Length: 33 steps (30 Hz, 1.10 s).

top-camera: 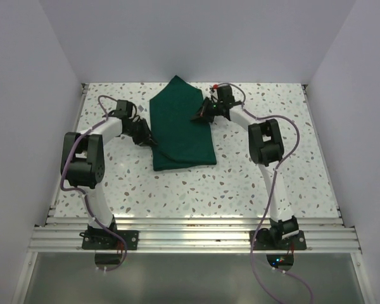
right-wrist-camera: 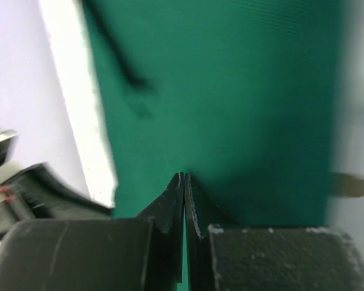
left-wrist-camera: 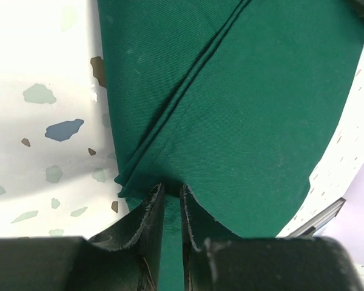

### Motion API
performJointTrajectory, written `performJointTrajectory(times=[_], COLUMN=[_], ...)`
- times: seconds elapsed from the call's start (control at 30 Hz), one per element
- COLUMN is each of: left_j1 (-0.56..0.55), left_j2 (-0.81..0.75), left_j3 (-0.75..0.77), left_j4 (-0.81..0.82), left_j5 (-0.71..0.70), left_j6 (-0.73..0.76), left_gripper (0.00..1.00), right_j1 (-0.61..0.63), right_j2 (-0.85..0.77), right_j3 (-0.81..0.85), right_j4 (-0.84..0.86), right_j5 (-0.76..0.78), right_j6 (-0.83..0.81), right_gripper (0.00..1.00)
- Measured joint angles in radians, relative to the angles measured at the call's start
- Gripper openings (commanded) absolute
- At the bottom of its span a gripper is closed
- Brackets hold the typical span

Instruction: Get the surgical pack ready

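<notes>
Green drape (top-camera: pixel 180 126) folded into a layered bundle, flat on the speckled table (top-camera: pixel 240 190), just left of the middle and closer to the far edge than the near one. One pointed corner almost at the far edge; the wider, slightly curved hem facing the near edge, around mid-table.

Left tool (top-camera: pixel 151 140) at the drape's left hem, on the side toward the table's left edge. Open a little over the cloth. In the left wrist view, left tool (left-wrist-camera: pixel 171 200) with its fingers (left-wrist-camera: pixel 148 209) slightly apart, a narrow strip of the green drape (left-wrist-camera: pixel 255 109) showing between them. Stacked hems running diagonally away from the fingertips, speckled table (left-wrist-camera: pixel 42 121) bare to the left of the cloth.

Right tool (top-camera: pixel 199 116) at the drape's right side, nearer the far edge. Closed, with no fabric held. In the right wrist view, right tool (right-wrist-camera: pixel 184 188) with fingers (right-wrist-camera: pixel 170 209) pressed nearly together, only a thin sliver of green showing between them. Beyond the tips, the green drape (right-wrist-camera: pixel 230 109) filling most of that blurred view, a pale strip of table (right-wrist-camera: pixel 79 121) along its left side.

Both tools at the drape on opposite sides, the cloth between them.
</notes>
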<state>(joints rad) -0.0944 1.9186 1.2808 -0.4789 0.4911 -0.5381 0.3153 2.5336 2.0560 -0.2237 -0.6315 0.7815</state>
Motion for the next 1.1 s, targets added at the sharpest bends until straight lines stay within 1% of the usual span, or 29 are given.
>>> performJointTrajectory(times=[0.1,0.3,0.43,0.63,0.7,0.8,0.9,1.0,1.1], left_j1=[0.000,0.000,0.000,0.000,0.000,0.000,0.000,0.000,0.000], left_j2=[0.001,0.019,0.020,0.023,0.026,0.027,0.027,0.027,0.027], left_j3=[-0.005,-0.009,-0.009,-0.006,-0.003,-0.002,-0.002,-0.002,-0.002], left_j4=[0.002,0.012,0.013,0.011,0.010,0.010,0.008,0.007,0.006], left_j5=[-0.002,-0.001,-0.001,-0.001,0.000,0.000,-0.001,-0.001,-0.002], left_j6=[0.000,0.000,0.001,0.002,0.002,0.003,0.003,0.005,0.009], left_gripper=[0.19,0.18,0.18,0.18,0.18,0.18,0.17,0.17,0.17], right_j1=[-0.020,-0.077,-0.098,-0.083,-0.076,-0.067,-0.065,-0.072,-0.079], right_j2=[0.046,0.052,0.104,0.185,0.236,0.327,0.384,0.386,0.385], right_j3=[-0.023,-0.017,0.077,0.206,0.273,0.378,0.416,0.431,0.444], right_j4=[0.035,0.082,0.128,0.285,0.309,0.317,0.306,0.283,0.256], right_j5=[-0.047,-0.047,-0.073,-0.096,-0.093,-0.071,-0.032,0.028,0.100], right_j6=[0.056,0.097,0.146,0.276,0.311,0.345,0.374,0.363,0.350], right_gripper=[0.00,0.00,0.00,0.00,0.00,0.00,0.00,0.00,0.04])
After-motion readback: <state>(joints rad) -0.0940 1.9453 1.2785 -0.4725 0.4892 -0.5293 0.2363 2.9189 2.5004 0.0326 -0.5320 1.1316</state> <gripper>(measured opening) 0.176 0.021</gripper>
